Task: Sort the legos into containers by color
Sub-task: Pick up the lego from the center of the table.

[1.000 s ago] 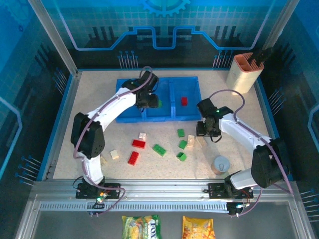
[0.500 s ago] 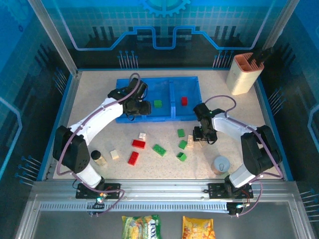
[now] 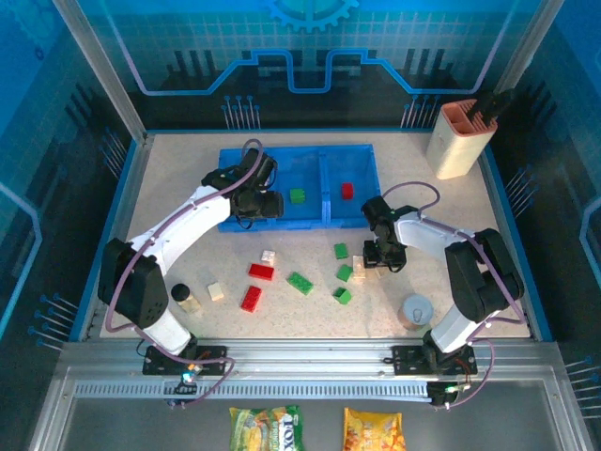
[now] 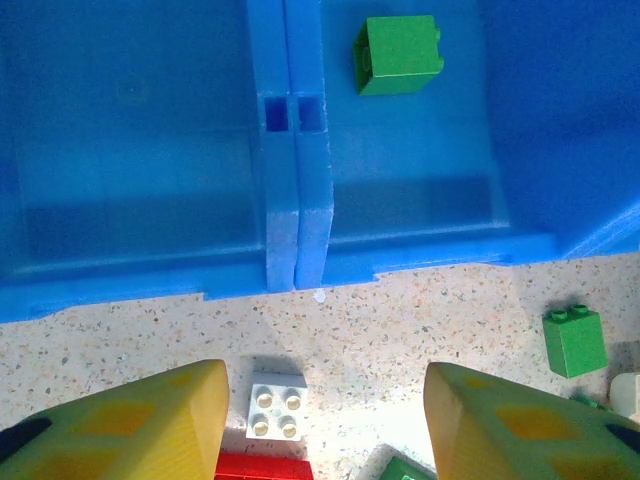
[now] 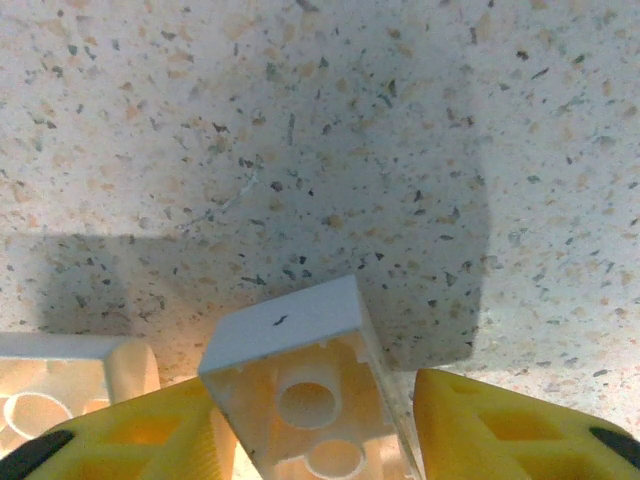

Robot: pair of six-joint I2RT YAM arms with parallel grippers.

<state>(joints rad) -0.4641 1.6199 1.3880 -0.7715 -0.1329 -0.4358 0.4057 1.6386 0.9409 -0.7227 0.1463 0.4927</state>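
Note:
The blue tray [image 3: 246, 160] holds a green lego [image 3: 298, 195] in its middle compartment and a red one [image 3: 346, 191] in the right; the left compartment looks bare. My left gripper [image 3: 268, 206] hangs open over the tray's front edge. In the left wrist view the gripper [image 4: 326, 415] is above a cream brick [image 4: 276, 404], with the tray [image 4: 295, 220] and its green lego [image 4: 397, 53] beyond. My right gripper [image 3: 380, 256] is low over the table, open. A tilted cream brick [image 5: 310, 400], hollow side up, lies between its fingers [image 5: 510, 430]; the left finger touches it.
Red [image 3: 261, 271], green [image 3: 300, 283] and cream [image 3: 216, 291] legos lie scattered in front of the tray. A black-capped bottle [image 3: 186, 297] stands front left, a grey cup [image 3: 416, 310] front right, a beige holder [image 3: 460, 136] back right. Another cream brick [image 5: 60, 385] lies beside the right gripper.
The left gripper has drawn back left and nearer from over the middle compartment, leaving the green lego there. The right gripper shifted slightly left onto the cream bricks.

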